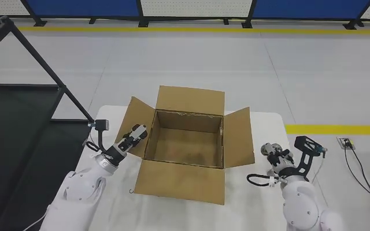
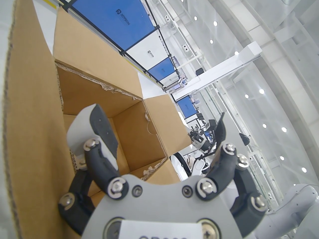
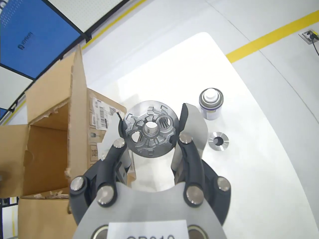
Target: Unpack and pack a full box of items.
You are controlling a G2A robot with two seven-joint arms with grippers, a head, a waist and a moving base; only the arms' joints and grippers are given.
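Two claws flank the open box (image 1: 179, 182) mid-frame in the top view: right claw (image 3: 152, 124) clamped on a metal hub (image 3: 145, 146), box lying to its left, while left claw (image 2: 160, 119) is spread and empty at the box's left side.

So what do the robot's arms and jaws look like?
The left arm and right arm are smooth, round and white. Their jaws have black links, shiny silver screws and pale tips with black pads. A black cable loops by the right wrist.
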